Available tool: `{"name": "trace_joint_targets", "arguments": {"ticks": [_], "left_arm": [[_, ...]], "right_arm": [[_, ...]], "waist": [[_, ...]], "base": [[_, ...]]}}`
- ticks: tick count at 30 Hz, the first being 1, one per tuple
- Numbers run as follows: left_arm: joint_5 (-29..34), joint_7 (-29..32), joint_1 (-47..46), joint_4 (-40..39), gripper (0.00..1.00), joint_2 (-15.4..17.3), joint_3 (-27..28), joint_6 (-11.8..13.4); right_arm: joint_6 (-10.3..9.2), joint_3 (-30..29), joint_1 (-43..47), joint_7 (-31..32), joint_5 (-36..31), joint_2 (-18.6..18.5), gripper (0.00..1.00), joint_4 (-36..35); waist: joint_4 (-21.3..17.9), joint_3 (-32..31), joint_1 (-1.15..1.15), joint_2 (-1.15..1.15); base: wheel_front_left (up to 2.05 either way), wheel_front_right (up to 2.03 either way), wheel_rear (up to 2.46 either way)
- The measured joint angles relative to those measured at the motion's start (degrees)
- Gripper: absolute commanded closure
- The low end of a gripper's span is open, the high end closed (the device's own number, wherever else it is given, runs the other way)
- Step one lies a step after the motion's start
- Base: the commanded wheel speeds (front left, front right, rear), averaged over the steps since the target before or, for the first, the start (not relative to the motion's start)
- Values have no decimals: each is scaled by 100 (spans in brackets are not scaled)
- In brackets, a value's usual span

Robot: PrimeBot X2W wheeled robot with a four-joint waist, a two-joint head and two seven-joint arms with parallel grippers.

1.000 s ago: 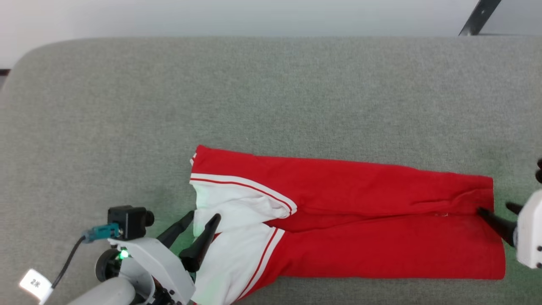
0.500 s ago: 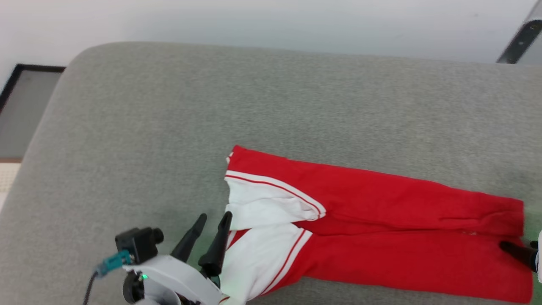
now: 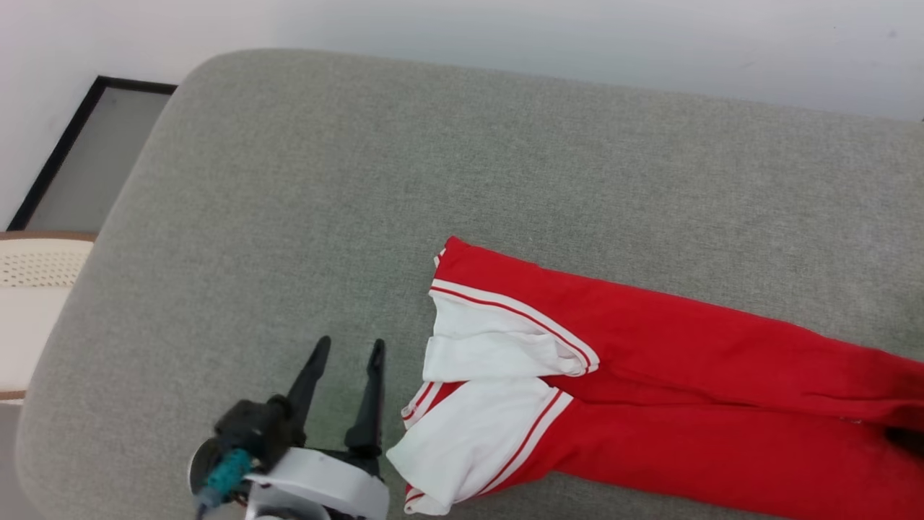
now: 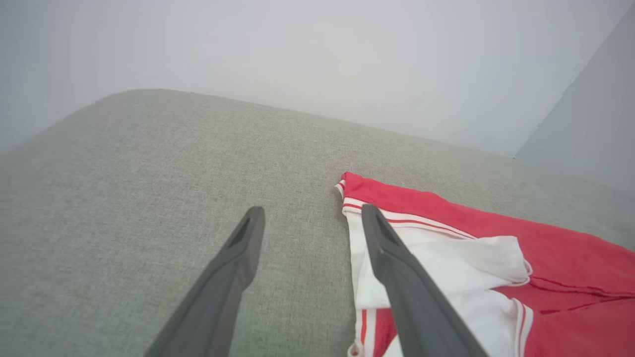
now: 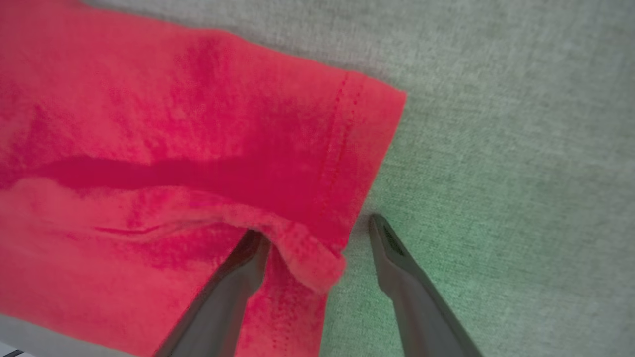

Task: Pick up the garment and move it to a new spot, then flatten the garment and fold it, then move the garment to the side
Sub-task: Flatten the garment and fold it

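Spreading its two dark fingers wide, the left claw (image 3: 350, 343) holds nothing and sits just beside the garment (image 3: 686, 404), at the end where the white sleeves lie. From the left wrist, one finger stands over bare grey cloth beside the garment and the other crosses in front of the upper white sleeve; whether it touches the sleeve cannot be told.

The right claw (image 5: 315, 227) is also open and empty, at the garment's opposite end, the red hem. One finger lies against the red cloth under a raised, rolled lip of the hem. The other stands just off the garment's edge. That lip sits between the two fingers, unpinched.

The garment lies stretched out as a long, narrow band, folded lengthwise, with a crease running along its middle. Its red body fills most of the band. The two white sleeves with red-and-white striped trim are stacked at the left claw's end. No print shows on the upturned side.

Under the garment is a grey fabric-covered surface (image 3: 361, 180) with a rounded corner, tinted green near the hem. Beyond the garment's far long edge stands a pale wall (image 3: 577, 36). Past the sleeve end are a dark-framed panel (image 3: 94, 159) and a pale perforated object (image 3: 36, 289).
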Motion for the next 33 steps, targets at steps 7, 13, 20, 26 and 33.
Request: {"name": "trace_joint_targets", "arguments": {"ticks": [7,13,20,26,33], "left_arm": [[1137,0,74,180,0,-489,363,-285],[1527,0,129,359,0,-802,749,-628],[1845,0,144,407,0,-1047,1114,-947],[1958,0,166,434,0,-1162,1314,-1112],[2059,0,230,434,0,-1251,1540,-1274]], "right_arm": [[0,-70,-14,35,-76,60,0,-1],[-1,-57,-43,10,-96,96,100,-7],[-1,-12,-85,-38,-102,144,100,13],[-2,-1,-101,-207,-103,187,100,88],[8,-189,-245,-723,-145,343,100,332]], "waist": [[37,98,0,0],[16,164,0,0],[22,184,0,0],[-9,142,0,0],[-181,7,0,0]], "base": [[0,0,0],[0,0,0],[0,0,0],[0,0,0],[0,0,0]]}}
